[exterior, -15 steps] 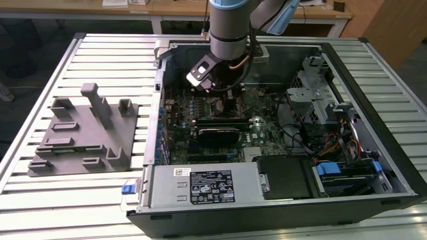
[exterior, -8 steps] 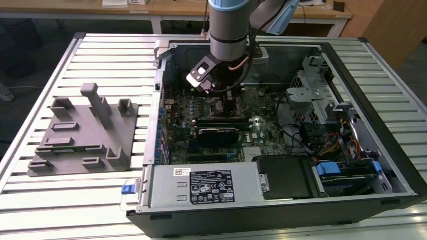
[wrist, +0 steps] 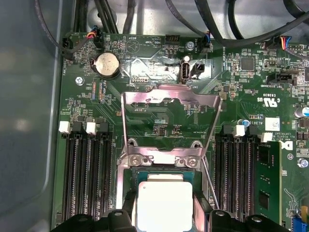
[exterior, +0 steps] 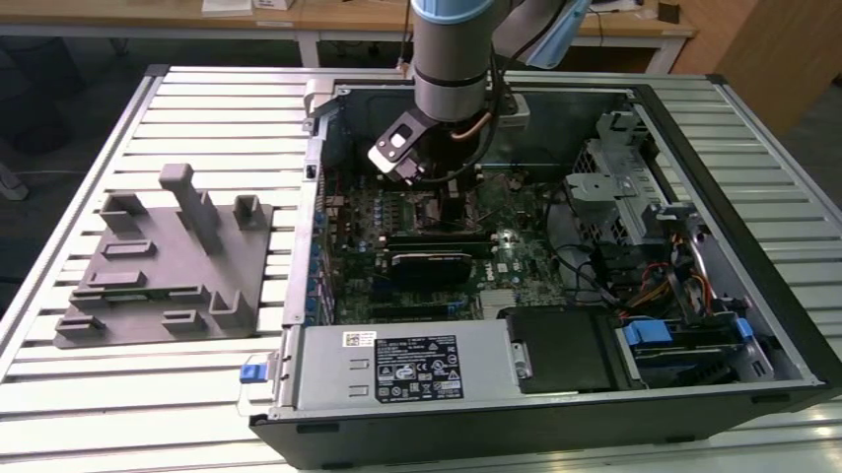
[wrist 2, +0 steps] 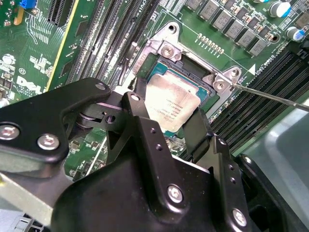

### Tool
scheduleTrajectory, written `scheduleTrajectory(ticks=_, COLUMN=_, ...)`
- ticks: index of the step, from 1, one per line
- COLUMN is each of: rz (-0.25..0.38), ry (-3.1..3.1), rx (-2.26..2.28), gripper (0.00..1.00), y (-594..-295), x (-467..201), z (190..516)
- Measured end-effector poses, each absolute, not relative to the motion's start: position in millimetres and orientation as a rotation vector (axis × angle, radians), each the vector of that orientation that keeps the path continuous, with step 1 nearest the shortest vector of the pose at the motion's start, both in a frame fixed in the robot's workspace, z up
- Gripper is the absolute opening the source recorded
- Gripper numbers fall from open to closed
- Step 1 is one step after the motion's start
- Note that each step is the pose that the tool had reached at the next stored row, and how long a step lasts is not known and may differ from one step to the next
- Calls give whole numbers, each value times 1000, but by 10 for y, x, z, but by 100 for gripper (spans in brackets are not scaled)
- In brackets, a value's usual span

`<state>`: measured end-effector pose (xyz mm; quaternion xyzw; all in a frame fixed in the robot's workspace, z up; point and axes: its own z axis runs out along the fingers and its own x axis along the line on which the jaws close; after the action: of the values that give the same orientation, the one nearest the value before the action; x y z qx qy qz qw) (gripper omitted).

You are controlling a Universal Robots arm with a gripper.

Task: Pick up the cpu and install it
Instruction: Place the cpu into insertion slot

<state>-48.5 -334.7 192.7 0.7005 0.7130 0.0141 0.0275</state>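
Nearest us we count one gripper (wrist 2: 169, 110), its two fingers (wrist 2: 145, 118) drawn narrow against opposite edges of the single cpu (wrist 2: 175, 96), which it holds at the one open socket (wrist 2: 166, 48), seated or hovering we cannot tell, on the motherboard (wrist: 231, 77), one load plate (wrist: 169, 96) raised beyond.

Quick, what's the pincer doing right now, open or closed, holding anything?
Pincer: closed on the cpu, at the open socket.
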Motion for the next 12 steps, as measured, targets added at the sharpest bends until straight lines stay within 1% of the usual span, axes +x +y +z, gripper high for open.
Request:
scheduleTrajectory(ticks=6, rz=43, ry=2201, rx=2163, gripper=57, y=-3347, x=-485, z=1927)
scheduleTrajectory(ticks=7, rz=43, ry=2201, rx=2163, gripper=63, y=-3347, x=-485, z=1927)
scheduleTrajectory(ticks=12, rz=43, ry=2201, rx=2163, gripper=63, y=-3326, x=-484, z=1927)
